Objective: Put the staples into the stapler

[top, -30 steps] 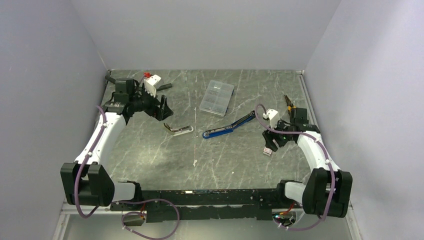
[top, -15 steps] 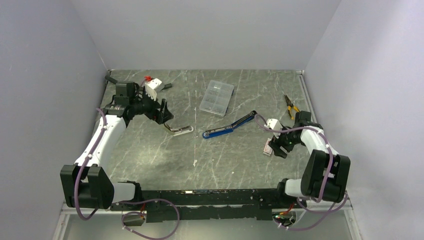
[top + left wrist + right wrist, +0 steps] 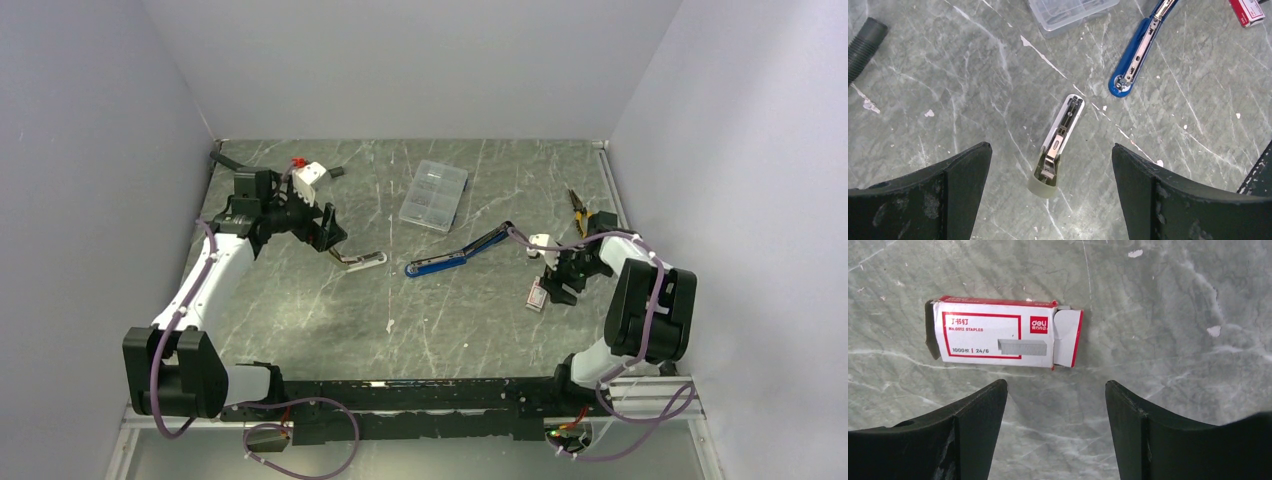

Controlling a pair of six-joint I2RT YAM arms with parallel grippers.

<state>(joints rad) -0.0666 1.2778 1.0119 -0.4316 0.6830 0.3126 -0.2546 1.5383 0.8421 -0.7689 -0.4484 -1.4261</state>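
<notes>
The stapler (image 3: pixel 455 256) is blue with a black arm, opened out flat mid-table; it also shows in the left wrist view (image 3: pixel 1137 56). A white staple box with red ends (image 3: pixel 998 335) lies flat with a flap open at each end. The staples are hidden inside it. My right gripper (image 3: pixel 1055 384) hangs open just short of the box and touches nothing. From above, the box (image 3: pixel 537 297) lies beside my right gripper (image 3: pixel 556 288). My left gripper (image 3: pixel 1050 147) is wide open above a small white and grey stapler-like piece (image 3: pixel 1059 142), near my left gripper (image 3: pixel 330 232) from above.
A clear compartment case (image 3: pixel 434 195) sits at the back centre. Orange-handled pliers (image 3: pixel 579 210) lie by the right wall. A black hose (image 3: pixel 865 42) and a red-and-white object (image 3: pixel 305 170) are at the back left. Walls close in on three sides.
The right arm has come down and turned, and its gripper has stayed by the box. The left gripper has shifted slightly towards the white piece.
</notes>
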